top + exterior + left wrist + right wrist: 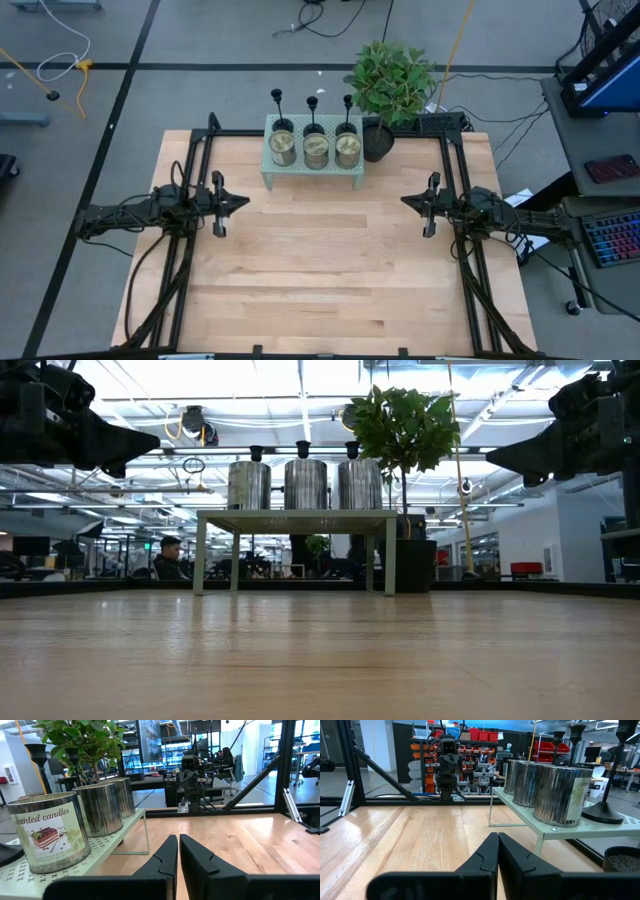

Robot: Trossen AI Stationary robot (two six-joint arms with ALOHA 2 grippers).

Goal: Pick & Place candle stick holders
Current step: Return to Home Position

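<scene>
Three black candle stick holders stand by their round bases on a pale green perforated shelf at the table's far middle, behind three metal candle tins. In the low view their cups show above the tins. Two holders show in the left wrist view and all three in the right wrist view. My left gripper is shut and empty near the table's left side, above the wood. My right gripper is shut and empty near the right side. The two grippers face each other.
A leafy plant in a black pot stands right beside the shelf's right end. Black frame rails run along the table's left, right and far edges. Bare wooden tabletop lies between the grippers and toward the near edge.
</scene>
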